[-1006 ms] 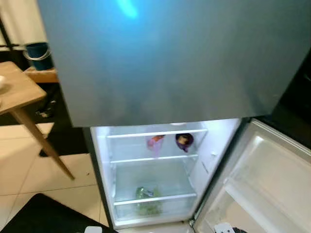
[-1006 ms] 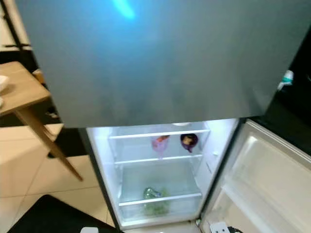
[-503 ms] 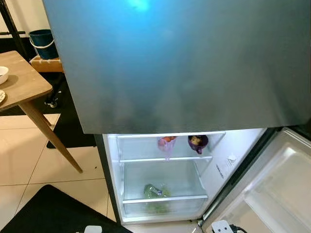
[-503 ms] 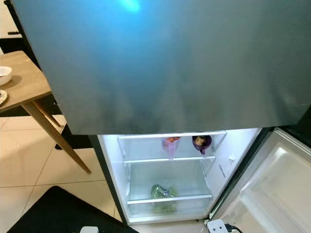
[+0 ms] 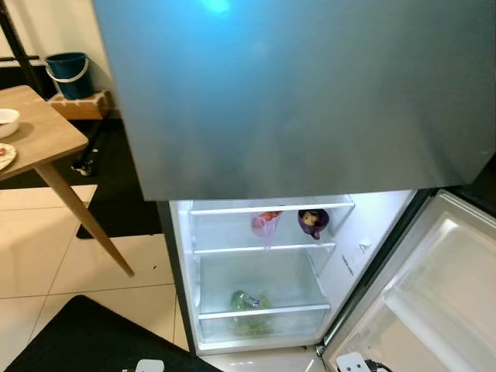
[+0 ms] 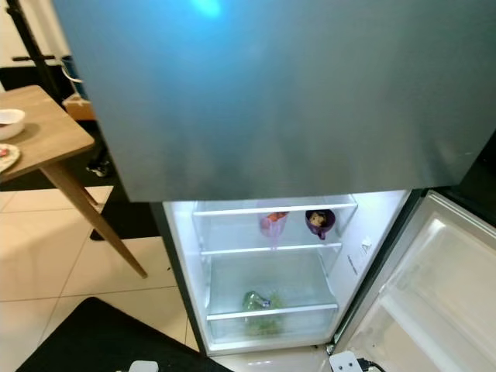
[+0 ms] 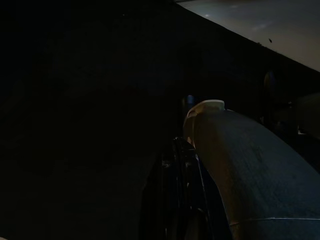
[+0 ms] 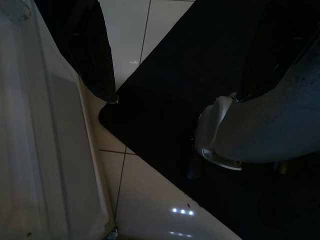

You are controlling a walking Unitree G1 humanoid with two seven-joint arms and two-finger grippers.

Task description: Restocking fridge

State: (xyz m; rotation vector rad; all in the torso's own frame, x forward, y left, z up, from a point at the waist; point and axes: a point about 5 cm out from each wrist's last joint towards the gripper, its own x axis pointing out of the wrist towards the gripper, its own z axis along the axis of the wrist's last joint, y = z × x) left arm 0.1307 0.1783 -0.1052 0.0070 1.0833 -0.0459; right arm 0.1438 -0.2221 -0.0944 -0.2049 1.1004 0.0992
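In front of me the fridge [image 5: 263, 263] stands with its lower door [image 5: 434, 302] swung open to my right and the lit compartment facing me. Upper door [image 5: 310, 85] is shut and takes up most of the head views. Inside: a pink bag [image 5: 265, 225] and a purple bag [image 5: 312, 222] sit on the second shelf, greens [image 5: 248, 301] sit at the bottom. I see nothing to restock with in either arm.

Left end effector: wrist view is nearly black, I can't tell if it's wide or narrow. Right end effector [image 8: 95, 55]: two dark fingers show over tile floor [image 8: 150, 200] and a dark mat [image 8: 200, 75], beside the open door's inner panel; it's wide open. Both arms seem to be moving.

Risks as I judge them: the open door sits close to my right arm, so a turn or step could knock it. The desk [image 5: 39, 139] with a bowl [image 5: 8, 120] is near on my left, a leg could catch. The mat edge at my feet could trip a step. Door left open long warms the food.

Versus a second ago: the whole picture has shifted right, so my head moved, not the things. The desk shows more, the bowl now visible; contents unchanged.
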